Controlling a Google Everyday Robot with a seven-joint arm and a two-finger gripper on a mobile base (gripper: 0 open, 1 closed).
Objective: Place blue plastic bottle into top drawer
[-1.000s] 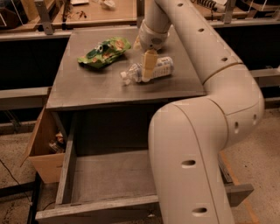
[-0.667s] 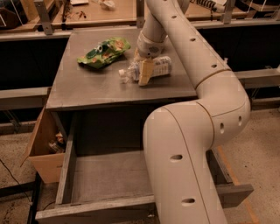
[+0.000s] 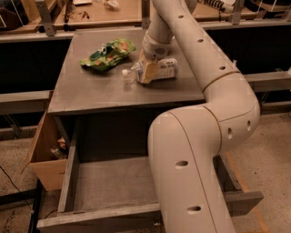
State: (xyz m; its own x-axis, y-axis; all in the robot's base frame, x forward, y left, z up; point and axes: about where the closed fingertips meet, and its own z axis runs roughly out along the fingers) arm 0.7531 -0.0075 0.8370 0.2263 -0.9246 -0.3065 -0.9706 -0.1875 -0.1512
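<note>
The blue plastic bottle (image 3: 163,69), clear with a white cap and a pale label, lies on its side on the grey table (image 3: 104,88), cap pointing left. My gripper (image 3: 148,71) is down on the bottle, reaching from the far side and covering its middle. The bottle rests on the table top. The top drawer (image 3: 109,184) of grey weathered wood is pulled out wide below the table's front edge, and its floor is bare. My arm's large lower links hide the drawer's right part.
A green snack bag (image 3: 108,53) lies on the table left of the bottle. A brown cardboard box (image 3: 43,157) stands on the floor left of the drawer. A wooden bench (image 3: 113,11) with small items runs behind the table.
The gripper has settled lower onto the bottle and tilted a little. The arm's elbow has swung left. The bottle lies where it was.
</note>
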